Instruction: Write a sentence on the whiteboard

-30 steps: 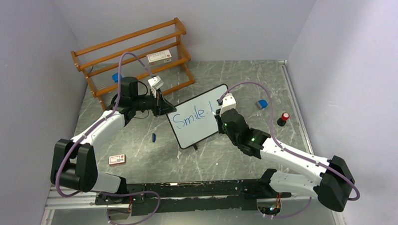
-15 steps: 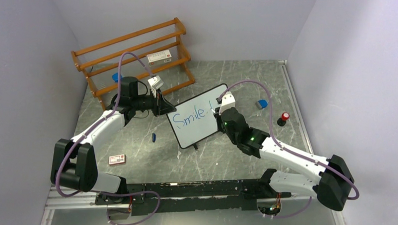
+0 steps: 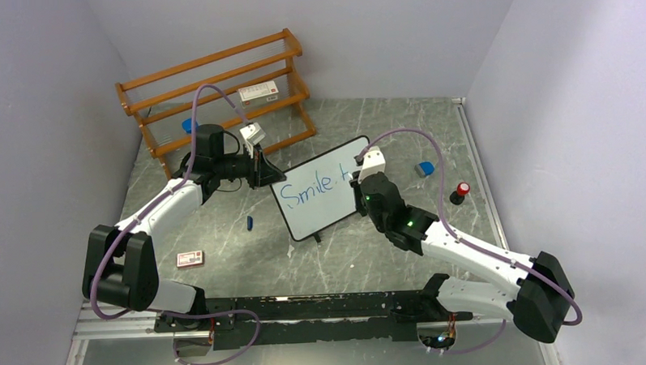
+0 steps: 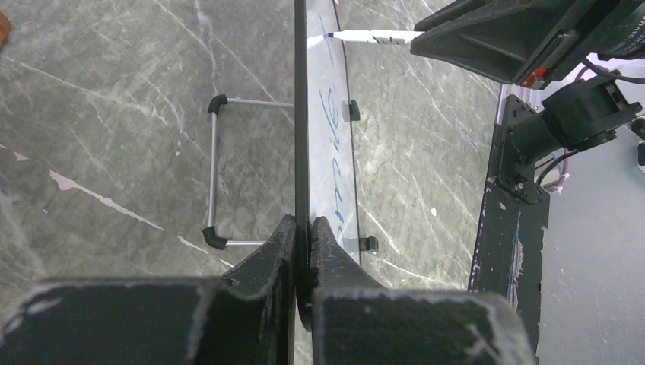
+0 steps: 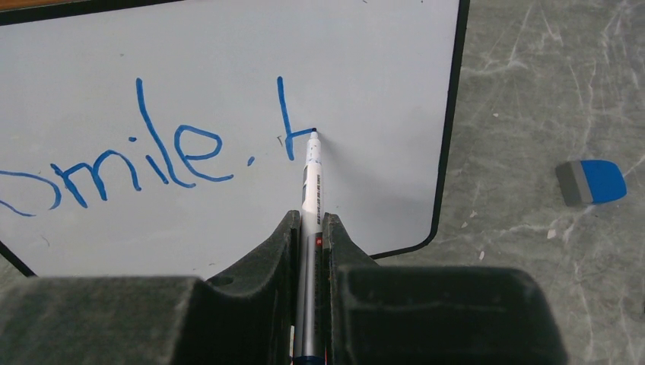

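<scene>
The right hand is clamped on a white-barrelled blue marker, its tip touching the small black-framed whiteboard beside the unfinished blue handwritten sentence. The left hand pinches the board's edge, holding it upright on the grey marbled worktop. Too much pressure could twist the board in that pinch and skew the stroke.

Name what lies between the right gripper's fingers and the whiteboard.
A marker, clamped in the right gripper, its tip touching the whiteboard. The right wrist view shows it.

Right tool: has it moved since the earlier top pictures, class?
Yes, slightly. In the top view the right tool, shut on the marker, has edged toward the far right corner of the whiteboard, which has not moved.
</scene>
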Robot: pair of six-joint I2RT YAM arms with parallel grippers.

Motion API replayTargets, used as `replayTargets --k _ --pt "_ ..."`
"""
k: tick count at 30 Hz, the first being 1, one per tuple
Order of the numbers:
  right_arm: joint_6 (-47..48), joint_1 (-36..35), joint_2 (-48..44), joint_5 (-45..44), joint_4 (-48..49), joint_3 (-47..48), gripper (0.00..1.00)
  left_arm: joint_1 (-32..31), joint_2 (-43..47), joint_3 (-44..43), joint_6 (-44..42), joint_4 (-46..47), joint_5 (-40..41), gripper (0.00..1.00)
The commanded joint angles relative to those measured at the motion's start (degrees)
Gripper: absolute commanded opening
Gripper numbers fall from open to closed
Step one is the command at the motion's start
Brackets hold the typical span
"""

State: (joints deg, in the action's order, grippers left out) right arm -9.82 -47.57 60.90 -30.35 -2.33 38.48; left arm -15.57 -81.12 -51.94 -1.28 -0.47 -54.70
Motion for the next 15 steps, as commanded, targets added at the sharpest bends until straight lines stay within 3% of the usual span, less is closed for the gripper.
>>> replayTargets --k 1,15 --pt "-0.22 0.86 -0.35 -0.95 0.80 0.74 0.00 0.19 -1.41 -0.60 -3.20 -2.28 0.28 0.05" --pt "-3.08 0.89 -1.98 2.21 -3.33 -1.32 0.00 0.20 -1.41 -0.62 -3.07 -2.24 0.30 0.05"
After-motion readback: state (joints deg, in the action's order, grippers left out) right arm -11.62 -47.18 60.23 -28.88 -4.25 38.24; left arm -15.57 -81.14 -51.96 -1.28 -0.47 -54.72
